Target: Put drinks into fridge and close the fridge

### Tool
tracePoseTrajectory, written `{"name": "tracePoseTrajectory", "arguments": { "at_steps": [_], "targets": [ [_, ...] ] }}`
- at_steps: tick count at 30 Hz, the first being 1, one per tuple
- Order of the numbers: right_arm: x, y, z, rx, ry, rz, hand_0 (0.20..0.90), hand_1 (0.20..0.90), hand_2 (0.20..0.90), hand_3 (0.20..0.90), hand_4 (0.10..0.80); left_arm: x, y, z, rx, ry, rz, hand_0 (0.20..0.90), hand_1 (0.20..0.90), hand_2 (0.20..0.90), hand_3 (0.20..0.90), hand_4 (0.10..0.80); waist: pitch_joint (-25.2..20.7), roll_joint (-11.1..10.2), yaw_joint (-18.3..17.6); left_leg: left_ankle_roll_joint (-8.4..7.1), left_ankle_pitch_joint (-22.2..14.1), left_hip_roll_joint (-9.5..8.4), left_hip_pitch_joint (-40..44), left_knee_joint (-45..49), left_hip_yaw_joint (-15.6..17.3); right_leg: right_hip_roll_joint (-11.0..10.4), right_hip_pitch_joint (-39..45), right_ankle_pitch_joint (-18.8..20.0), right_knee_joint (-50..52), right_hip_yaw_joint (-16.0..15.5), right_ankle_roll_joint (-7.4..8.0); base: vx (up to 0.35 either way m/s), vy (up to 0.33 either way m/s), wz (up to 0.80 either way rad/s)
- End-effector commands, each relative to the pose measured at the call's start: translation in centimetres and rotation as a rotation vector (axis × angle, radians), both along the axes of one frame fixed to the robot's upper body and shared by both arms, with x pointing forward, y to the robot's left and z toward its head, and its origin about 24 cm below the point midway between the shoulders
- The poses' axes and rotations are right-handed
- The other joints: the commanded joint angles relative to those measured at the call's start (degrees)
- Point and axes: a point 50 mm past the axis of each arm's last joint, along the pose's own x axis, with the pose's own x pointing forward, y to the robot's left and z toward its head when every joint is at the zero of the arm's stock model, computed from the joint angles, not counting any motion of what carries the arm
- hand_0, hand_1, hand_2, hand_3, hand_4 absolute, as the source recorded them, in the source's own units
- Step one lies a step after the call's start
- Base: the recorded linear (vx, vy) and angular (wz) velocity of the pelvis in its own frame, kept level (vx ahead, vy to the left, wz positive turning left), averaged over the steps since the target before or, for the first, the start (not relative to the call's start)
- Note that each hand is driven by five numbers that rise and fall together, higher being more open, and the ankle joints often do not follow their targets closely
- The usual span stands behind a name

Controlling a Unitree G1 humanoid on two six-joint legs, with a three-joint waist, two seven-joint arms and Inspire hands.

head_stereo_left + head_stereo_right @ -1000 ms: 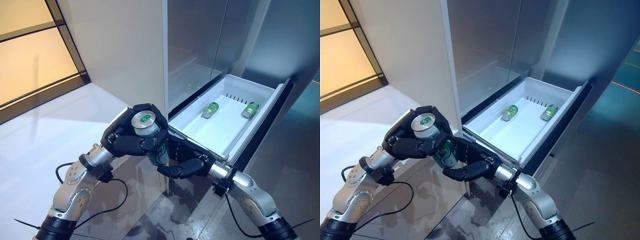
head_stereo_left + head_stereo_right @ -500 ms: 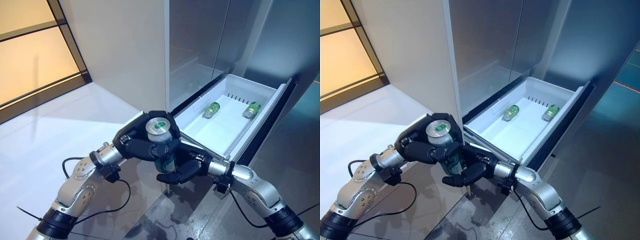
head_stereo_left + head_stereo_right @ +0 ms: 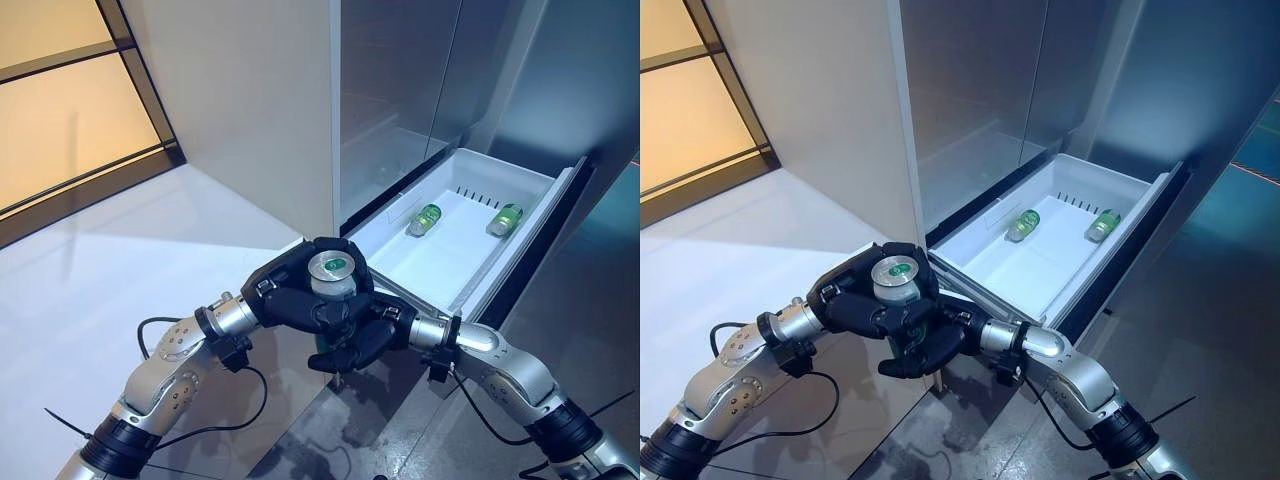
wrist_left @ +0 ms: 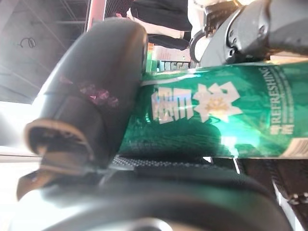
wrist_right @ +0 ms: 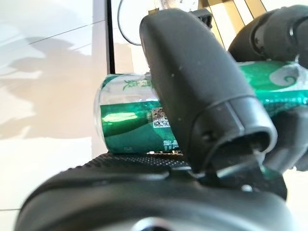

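Note:
A green drink can [image 3: 333, 270] with a silver top stands upright between my two hands, just before the near left corner of the open white fridge drawer [image 3: 445, 258]. My left hand [image 3: 288, 300] is curled round its upper part. My right hand [image 3: 368, 340] is open round its lower part from below. In the left wrist view the thumb [image 4: 91, 101] presses on the can [image 4: 211, 115]. In the right wrist view the thumb [image 5: 202, 91] lies across the can [image 5: 127, 122]. Green cans [image 3: 426, 219] lie on their sides at the drawer's far end.
The steel fridge doors [image 3: 400, 90] rise above the drawer. A white panel [image 3: 240, 100] stands to their left. A glowing window [image 3: 60, 110] is at the far left. A glossy floor [image 3: 90, 280] spreads below.
The left hand has carried the can to the right, closer to the drawer's near corner. The right hand is still open under the left hand, round the can's lower part.

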Motion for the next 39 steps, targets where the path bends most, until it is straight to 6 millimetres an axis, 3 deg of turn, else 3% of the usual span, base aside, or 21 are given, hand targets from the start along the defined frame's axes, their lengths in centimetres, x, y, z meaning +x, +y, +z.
{"name": "tracePoseTrajectory", "arguments": {
  "at_steps": [1, 2, 3, 5, 6, 13, 27, 28, 29, 30, 39],
  "targets": [
    [-1.5, 6.3, 5.4, 0.425, 0.031, 0.244, 0.9, 0.9, 0.9, 0.9, 0.8, 1.4, -2.6, 6.2, -0.247, -0.257, -0.093, 0.3, 0.3, 0.3, 0.2, 0.1, -3.17, -1.43, 0.06, 0.89, -3.57, -2.6, -0.46, 2.08, -0.81, 0.38, 0.75, -6.61, 5.17, -0.34, 2.62, 0.0, 0.0, 0.0],
    [-1.6, 6.5, 5.0, 0.445, 0.059, 0.24, 0.848, 0.848, 0.848, 0.84, 0.74, 1.2, -2.6, 6.2, -0.262, -0.254, -0.094, 0.3, 0.3, 0.3, 0.2, 0.1, -3.2, -1.36, 0.06, 0.85, -3.53, -2.55, -0.4, 2.02, -0.75, 0.39, 0.79, -6.61, 5.12, -0.34, 2.63, 0.0, 0.0, 0.0],
    [-1.7, 6.6, 4.8, 0.454, 0.071, 0.237, 0.848, 0.848, 0.848, 0.84, 0.74, 1.2, -2.7, 6.1, -0.267, -0.254, -0.094, 0.3, 0.3, 0.3, 0.2, 0.1, -3.21, -1.33, 0.05, 0.85, -3.53, -2.54, -0.37, 2.0, -0.74, 0.39, 0.8, -6.62, 5.12, -0.34, 2.63, 0.0, 0.0, 0.0],
    [-1.9, 6.8, 4.5, 0.498, 0.109, 0.215, 0.531, 0.531, 0.531, 0.469, 0.369, 1.0, -2.9, 6.0, -0.282, -0.254, -0.09, 0.3, 0.3, 0.3, 0.2, 0.1, -3.16, -1.25, -0.04, 0.82, -3.51, -2.49, -0.32, 1.97, -0.69, 0.37, 0.8, -6.59, 5.11, -0.41, 2.66, 0.0, 0.0, 0.0],
    [-2.0, 6.9, 4.5, 0.506, 0.117, 0.212, 0.305, 0.305, 0.305, 0.205, 0.105, 1.0, -2.9, 5.9, -0.282, -0.256, -0.088, 0.3, 0.3, 0.3, 0.2, 0.1, -3.14, -1.25, -0.05, 0.82, -3.52, -2.49, -0.33, 2.0, -0.66, 0.36, 0.79, -6.59, 5.12, -0.4, 2.66, 0.0, 0.0, 0.0],
    [-2.0, 7.2, 3.7, 0.588, 0.24, 0.126, 0.3, 0.3, 0.3, 0.2, 0.1, 0.8, -3.4, 5.2, -0.271, -0.244, -0.074, 0.3, 0.3, 0.3, 0.2, 0.1, -2.93, -1.1, -0.23, 0.9, -3.59, -2.53, -0.36, 2.06, -0.51, 0.16, 0.73, -6.41, 4.87, -0.58, 2.8, 0.0, 0.0, 0.0],
    [-0.2, 5.5, 4.9, 0.454, 0.024, -0.021, 0.3, 0.3, 0.3, 0.2, 0.1, 1.0, -3.2, 4.9, -0.213, -0.223, -0.065, 0.3, 0.3, 0.3, 0.2, 0.1, -2.91, -1.08, -0.46, 1.09, -3.54, -2.85, -0.2, 1.88, -0.83, 0.33, 0.68, -6.09, 4.72, 0.13, 2.74, 0.0, 0.0, 0.0],
    [0.0, 5.3, 5.1, 0.44, 0.004, -0.036, 0.3, 0.3, 0.3, 0.2, 0.1, 1.1, -3.2, 4.9, -0.204, -0.226, -0.066, 0.378, 0.378, 0.378, 0.291, 0.191, -2.88, -1.11, -0.51, 1.09, -3.57, -2.83, -0.17, 1.92, -0.77, 0.34, 0.66, -6.09, 4.78, 0.14, 2.75, 0.0, 0.0, 0.0],
    [0.3, 5.1, 5.4, 0.425, -0.02, -0.054, 0.3, 0.3, 0.3, 0.2, 0.1, 1.1, -3.1, 4.9, -0.196, -0.231, -0.06, 0.512, 0.512, 0.512, 0.447, 0.347, -2.83, -1.19, -0.54, 1.07, -3.62, -2.83, -0.19, 2.0, -0.74, 0.36, 0.64, -6.1, 4.84, 0.16, 2.75, 0.0, 0.0, 0.0],
    [0.5, 4.7, 5.7, 0.408, -0.045, -0.073, 0.3, 0.3, 0.3, 0.2, 0.1, 1.2, -3.1, 5.0, -0.195, -0.237, -0.055, 0.9, 0.9, 0.9, 0.9, 0.8, -2.87, -1.28, -0.6, 1.11, -3.68, -2.85, -0.15, 2.01, -0.7, 0.35, 0.7, -6.11, 4.81, 0.16, 2.76, 0.0, 0.0, 0.0],
    [3.6, 0.5, 9.9, 0.27, -0.365, -0.362, 0.3, 0.3, 0.3, 0.2, 0.1, 1.2, -1.8, 7.2, -0.295, -0.368, 0.043, 0.9, 0.9, 0.9, 0.9, 0.8, -3.11, -2.07, -0.68, 0.88, -3.44, -2.65, -0.52, 1.86, -0.65, 0.45, 0.32, -5.7, 4.86, -0.03, 2.6, 0.0, 0.0, 0.0]
  ]
}}
